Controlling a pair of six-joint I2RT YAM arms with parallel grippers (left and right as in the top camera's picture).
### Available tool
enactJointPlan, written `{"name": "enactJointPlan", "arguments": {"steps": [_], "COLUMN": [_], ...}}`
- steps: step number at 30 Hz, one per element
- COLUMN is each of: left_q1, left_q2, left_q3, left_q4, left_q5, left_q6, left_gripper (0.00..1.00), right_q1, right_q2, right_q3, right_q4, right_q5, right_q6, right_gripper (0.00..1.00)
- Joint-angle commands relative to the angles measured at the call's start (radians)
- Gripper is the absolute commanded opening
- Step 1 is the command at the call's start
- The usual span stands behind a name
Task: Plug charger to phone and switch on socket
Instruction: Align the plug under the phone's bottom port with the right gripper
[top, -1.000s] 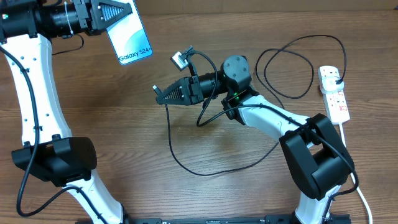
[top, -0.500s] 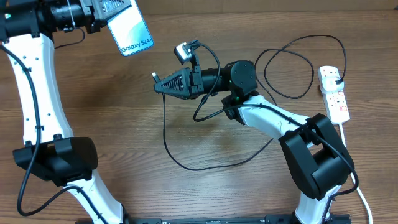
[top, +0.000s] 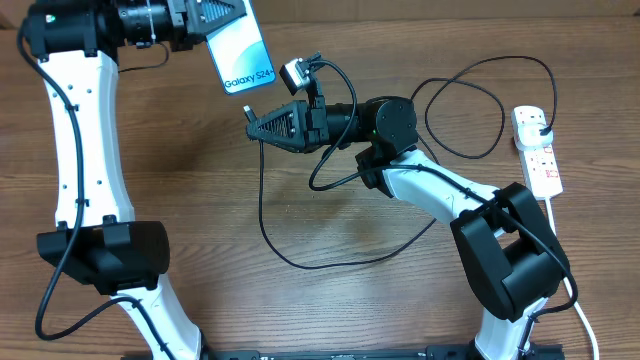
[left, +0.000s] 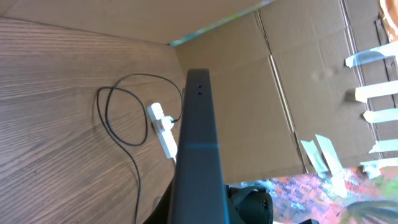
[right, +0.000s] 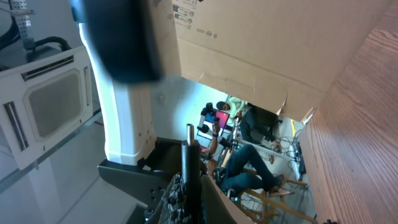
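High at the back left, my left gripper is shut on the phone, whose light-blue screen faces up. The left wrist view shows the phone edge-on. My right gripper is shut on the charger's connector tip, a short way below and right of the phone's lower end and apart from it. That tip points level toward the table's back from between the fingers. The black charger cable hangs down, loops over the table and runs to the white socket at the right, its plug in the far outlet.
The socket's white cord runs toward the front right corner. Arm bases stand at the front left and front right. A cardboard wall lines the table's far edge. The cable loop lies beside the socket.
My left arm has carried the phone to the right, closer to the right gripper. The right gripper has risen a little with the connector tip, and the hanging cable swung with it.
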Motion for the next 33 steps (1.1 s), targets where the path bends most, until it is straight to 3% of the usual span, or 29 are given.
{"name": "enactJointPlan", "arguments": {"steps": [1,16,22,33], "left_q1": [-0.02,-0.02,-0.021,-0.022], "left_q2": [-0.017,-0.017,-0.017,-0.017], "left_q3": [0.006,0.006,0.006,0.006], "left_q4": [0.005,0.0,-0.001,-0.001], "left_q5": [0.023,-0.04,-0.109,-0.163], "left_q6": [0.048,0.042,-0.092,-0.167], "left_gripper": [0.04,0.04,0.04,0.04], "right_q1": [-0.016,-0.066,-0.066,-0.066], "right_q2": [0.0,0.0,-0.001,0.0], "right_q3": [0.031,0.031,0.031,0.031], "right_q4": [0.008,0.019,0.019,0.019], "right_q5": [0.024,0.018,0.018,0.018], "right_q6": [0.004,0.004,0.001,0.001], "right_gripper": [0.04,0.04,0.04,0.04]}}
